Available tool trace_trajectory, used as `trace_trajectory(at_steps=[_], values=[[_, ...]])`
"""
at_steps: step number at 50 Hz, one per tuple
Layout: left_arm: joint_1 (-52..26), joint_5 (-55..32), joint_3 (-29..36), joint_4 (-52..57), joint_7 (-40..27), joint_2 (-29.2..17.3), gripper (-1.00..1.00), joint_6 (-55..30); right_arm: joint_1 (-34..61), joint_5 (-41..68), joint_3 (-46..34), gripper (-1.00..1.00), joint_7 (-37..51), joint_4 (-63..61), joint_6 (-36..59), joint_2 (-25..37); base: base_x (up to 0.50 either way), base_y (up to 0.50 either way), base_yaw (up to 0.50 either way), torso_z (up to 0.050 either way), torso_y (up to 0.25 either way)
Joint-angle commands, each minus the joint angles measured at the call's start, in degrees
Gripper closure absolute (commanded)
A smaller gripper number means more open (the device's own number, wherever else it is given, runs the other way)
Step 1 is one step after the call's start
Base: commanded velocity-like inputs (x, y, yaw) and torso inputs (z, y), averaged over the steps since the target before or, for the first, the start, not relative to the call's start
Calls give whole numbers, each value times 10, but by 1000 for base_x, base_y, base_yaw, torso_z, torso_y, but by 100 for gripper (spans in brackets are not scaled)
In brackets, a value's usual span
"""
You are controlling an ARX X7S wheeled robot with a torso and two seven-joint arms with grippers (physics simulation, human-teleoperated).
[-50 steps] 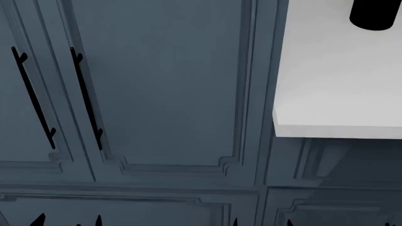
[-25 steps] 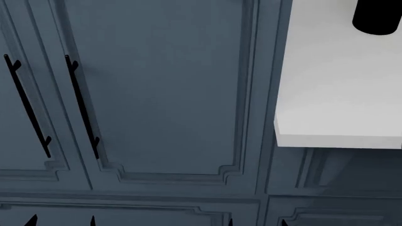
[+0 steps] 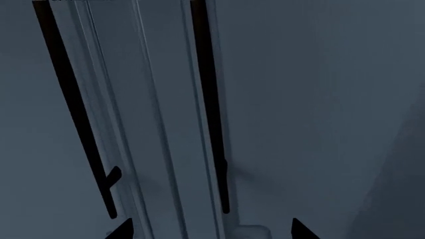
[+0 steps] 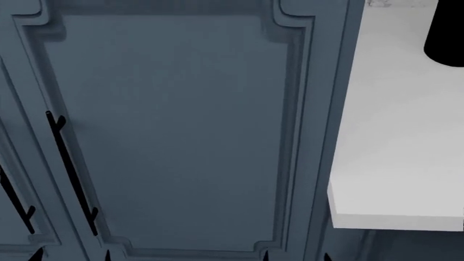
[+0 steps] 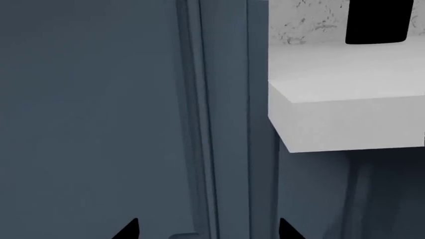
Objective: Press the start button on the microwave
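The microwave and its start button do not show in any view. My left gripper is open and empty; only its two black fingertips show, wide apart, facing blue-grey cabinet doors with long black handles. My right gripper is open and empty too, with fingertips wide apart, facing a cabinet panel beside a white counter. In the head view only the tips of the left gripper and right gripper peek in at the bottom edge.
Tall blue-grey cabinet doors fill the head view, with black bar handles at left. A white counter juts in at right. A black object stands on it at the top right, also in the right wrist view; what it is cannot be told.
The head view has risen: the cabinet handles and counter edge slid down in the frame, the door's upper moulding has come into view, and the gripper tips sit about as high as before.
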Motion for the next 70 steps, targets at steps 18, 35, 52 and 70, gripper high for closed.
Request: trace_trajectory(at_steps=[18, 35, 52, 70], values=[[2, -11, 20, 10, -20, -15, -100, -7, 2, 20, -20, -100, 20, 6, -11, 15, 77, 0, 0, 0, 0], [1, -20, 25, 9, -29, -24, -100, -4, 12, -53, -26, -100, 111, -437, 219, 61, 0, 0, 0, 0, 0], [-3, -26, 31, -1, -33, -30, -100, 0, 385, -84, -43, -100, 27, -642, 686, 81, 0, 0, 0, 0, 0], [-4, -32, 37, -5, -38, -38, -100, 6, 794, -10, 20, -100, -66, -467, 889, 39, 0, 0, 0, 0, 0]])
